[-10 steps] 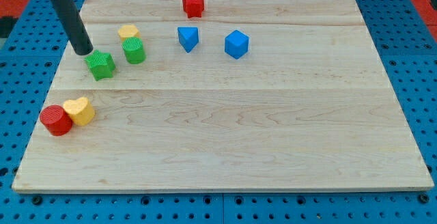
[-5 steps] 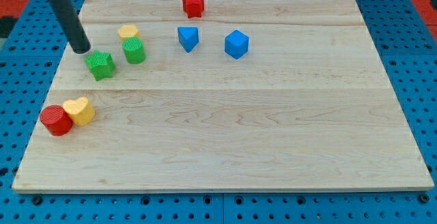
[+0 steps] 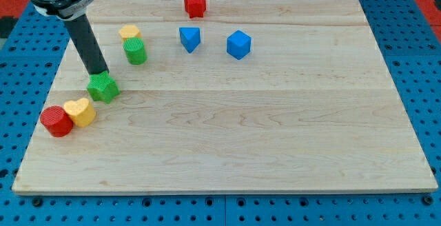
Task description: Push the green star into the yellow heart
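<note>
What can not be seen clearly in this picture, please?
- Camera view: whether my tip touches the green star; the rod covers the star's top edge.
- Camera view: the arm above the rod, cut off by the view's top edge.
- Camera view: whether the red cylinder and yellow heart touch; they overlap.

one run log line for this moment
tip: at green star top edge | star: apart from yellow heart, up-right of it | heart: touching red cylinder | contact star-heart: not yet
</note>
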Tool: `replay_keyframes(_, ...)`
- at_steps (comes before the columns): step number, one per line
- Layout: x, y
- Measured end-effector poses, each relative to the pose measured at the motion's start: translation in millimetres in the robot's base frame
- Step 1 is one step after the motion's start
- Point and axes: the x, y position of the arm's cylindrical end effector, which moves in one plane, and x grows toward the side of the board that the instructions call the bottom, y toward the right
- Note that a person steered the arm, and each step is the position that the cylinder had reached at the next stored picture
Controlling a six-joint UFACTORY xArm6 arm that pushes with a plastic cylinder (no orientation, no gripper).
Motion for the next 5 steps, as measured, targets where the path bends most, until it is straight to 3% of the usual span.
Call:
replay_keyframes(1,-19.3,3.6)
replay_keyframes(3,24.2,20.0)
replay_keyframes(4,16.8,43.5)
replay_keyframes(5,16.7,107.8)
